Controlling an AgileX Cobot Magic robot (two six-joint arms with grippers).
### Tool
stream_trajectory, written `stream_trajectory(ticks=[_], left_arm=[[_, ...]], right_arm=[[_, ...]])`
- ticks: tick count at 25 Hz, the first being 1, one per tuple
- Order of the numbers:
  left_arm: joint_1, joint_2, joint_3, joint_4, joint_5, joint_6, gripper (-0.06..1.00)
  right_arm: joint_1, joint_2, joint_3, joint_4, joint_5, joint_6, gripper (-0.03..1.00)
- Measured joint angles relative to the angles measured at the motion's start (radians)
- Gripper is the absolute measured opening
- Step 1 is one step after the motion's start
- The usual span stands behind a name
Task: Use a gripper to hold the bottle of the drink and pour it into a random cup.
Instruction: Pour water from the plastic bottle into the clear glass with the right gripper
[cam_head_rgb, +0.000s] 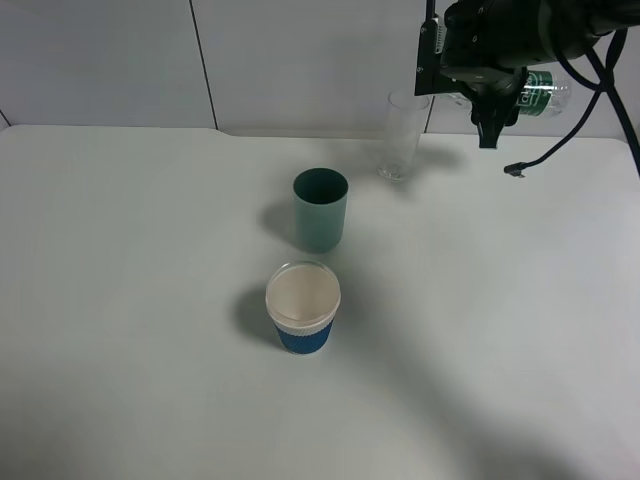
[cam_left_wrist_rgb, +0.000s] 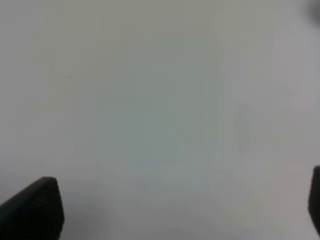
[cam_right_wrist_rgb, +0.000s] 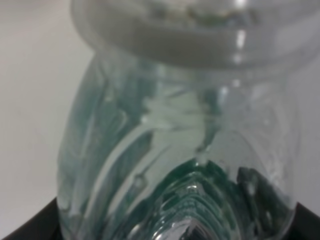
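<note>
Currently, the small clear plastic bottle with a dark green label (cam_head_rgb: 545, 95) is clamped, tilted, by the black right gripper (cam_head_rgb: 492, 110) at upper right. Its mouth should be centred over the tall clear glass (cam_head_rgb: 403, 135) before being tipped.

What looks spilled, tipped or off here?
Nothing spilled on the table; the glass, teal cup and blue paper cup stand upright. Only oddities: the bottle is held tilted sideways in the air near the glass, and a loose cable end hangs below it.
</note>
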Motion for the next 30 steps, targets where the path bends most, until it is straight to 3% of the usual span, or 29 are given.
stream_trajectory(ticks=[12,30], left_arm=[[0.000,0.000,0.000,0.000,0.000,0.000,0.99],[0.000,0.000,0.000,0.000,0.000,0.000,0.99]], right_arm=[[0.005,0.000,-0.048,0.007,0.025,0.000,0.56],[0.012,0.000,-0.048,0.007,0.032,-0.093,0.56]])
